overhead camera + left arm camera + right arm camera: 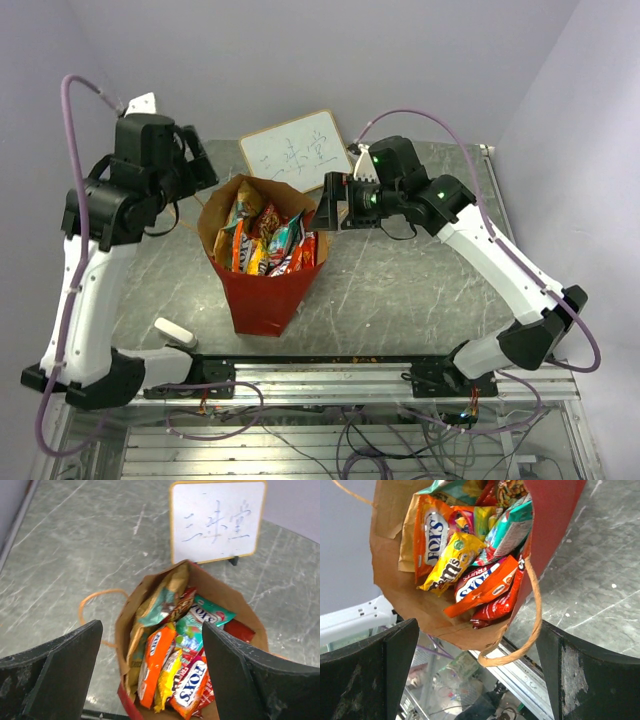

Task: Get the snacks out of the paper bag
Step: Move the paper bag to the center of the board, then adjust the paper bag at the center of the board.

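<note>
snacks (265, 240) stand packed inside the bag (262, 300), upright on the table (420, 290). left claw (150, 630) hangs wide and empty left of the bag's mouth; right claw (477, 625), wide and empty, by its right rim. board (297, 148) behind the bag.

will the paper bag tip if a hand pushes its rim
Probably tips easily: the paper bag stands tall and the snacks fill it up to the mouth. Its rim likely crumples rather than resists; the brown edge looks creased and bent. The thin loop handle looks floppy, so poor for steadying.
</note>
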Available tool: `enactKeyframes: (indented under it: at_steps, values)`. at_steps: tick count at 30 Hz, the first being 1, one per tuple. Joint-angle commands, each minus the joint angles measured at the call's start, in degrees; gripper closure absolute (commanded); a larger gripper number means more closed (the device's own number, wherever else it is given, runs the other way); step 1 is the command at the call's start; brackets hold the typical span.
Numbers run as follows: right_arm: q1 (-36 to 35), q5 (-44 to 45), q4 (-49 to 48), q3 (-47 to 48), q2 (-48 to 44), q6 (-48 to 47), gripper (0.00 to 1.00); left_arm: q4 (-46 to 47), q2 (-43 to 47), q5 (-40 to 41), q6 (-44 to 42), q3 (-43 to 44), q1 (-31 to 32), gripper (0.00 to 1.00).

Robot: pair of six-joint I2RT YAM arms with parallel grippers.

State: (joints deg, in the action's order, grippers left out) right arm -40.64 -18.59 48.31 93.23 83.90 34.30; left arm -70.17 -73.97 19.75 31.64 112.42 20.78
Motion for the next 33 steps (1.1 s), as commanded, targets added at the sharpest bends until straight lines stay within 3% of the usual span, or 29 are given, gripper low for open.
enactKeyframes:
  at_steps: [1,6,9,14,18,24,29,33]
  values:
    - [-0.5,5.1,4.3,2.5,1.3,0.8,0.02,-0.6,8.3,9.8,5.6,-6.4,-0.9,0.09]
    - [-0.7,5.8,2.6,1.4,2.0,0.9,0.22,-2.3,12.2,13.6,9.6,-13.9,-1.0,0.07]
    - [-0.8,7.1,2.6,2.1,2.5,0.6,0.28,-2.2,13.1,11.6,11.4,-16.9,-1.0,0.04]
    - [-0.8,8.0,1.1,1.5,1.4,0.2,0.49,0.5,13.9,5.1,15.1,-24.0,-1.3,0.01]
    - [-0.8,7.9,0.8,1.1,1.1,-0.3,0.58,4.1,13.7,1.2,14.0,-27.6,-3.7,0.08]
    - [-0.8,8.7,1.0,1.8,1.4,-1.6,0.60,7.3,10.3,-10.2,8.9,-30.2,-14.0,0.17]
    - [-0.8,9.1,1.3,2.7,1.7,-2.7,0.61,12.1,8.6,-14.8,6.1,-32.1,-19.2,0.27]
    - [-0.7,9.9,1.5,3.0,2.0,-3.2,0.59,12.9,4.8,-18.1,4.4,-31.5,-22.0,0.44]
